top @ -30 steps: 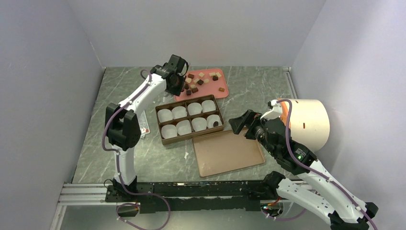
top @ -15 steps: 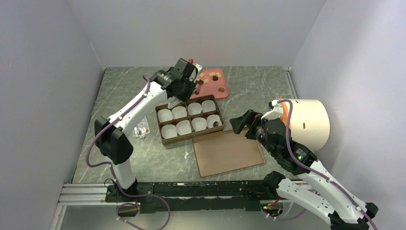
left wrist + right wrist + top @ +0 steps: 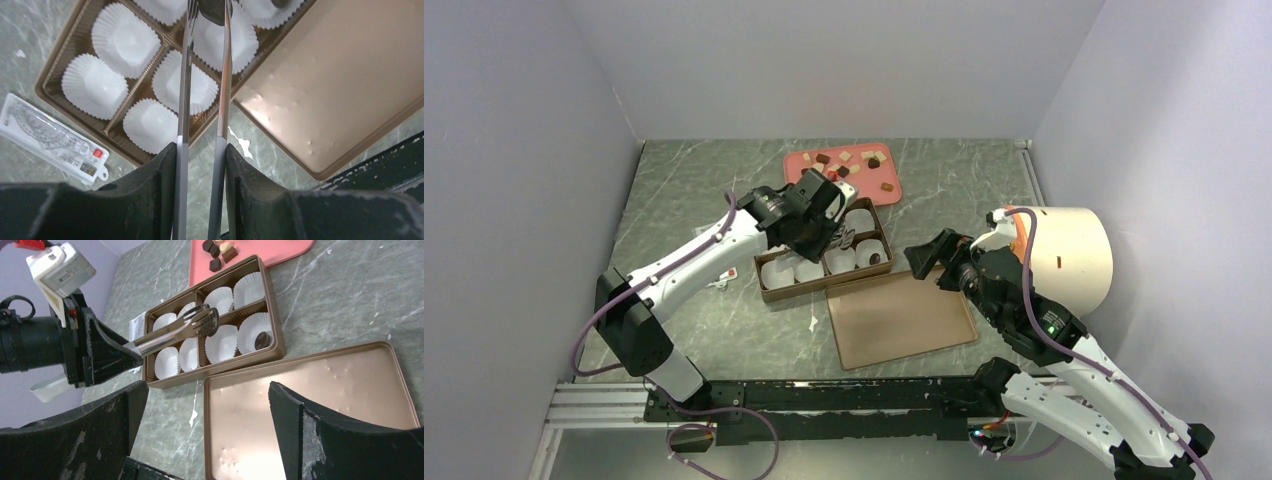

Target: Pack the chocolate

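Several chocolate chunks (image 3: 844, 165) lie on the flat pink tray (image 3: 892, 190) at the back. One dark chunk (image 3: 876, 258) sits in the near right cup of the brown box (image 3: 764, 292), also in the right wrist view (image 3: 261, 340). My left gripper (image 3: 819, 215) is shut on metal tongs (image 3: 182, 100) and holds them over the box's white cups (image 3: 125, 37). A dark bit (image 3: 212, 7) shows between the tong tips; I cannot tell if it is a chunk. My right gripper (image 3: 934, 258) is open and empty beside the box, above the lid (image 3: 320, 405).
The brown lid (image 3: 899, 320) lies open side up in front of the box. A clear protractor (image 3: 50, 137) lies left of the box. A large white roll (image 3: 1074, 255) stands at the right beside the right arm.
My left arm has swung the tongs from the pink tray forward to above the box. The right arm has not moved.
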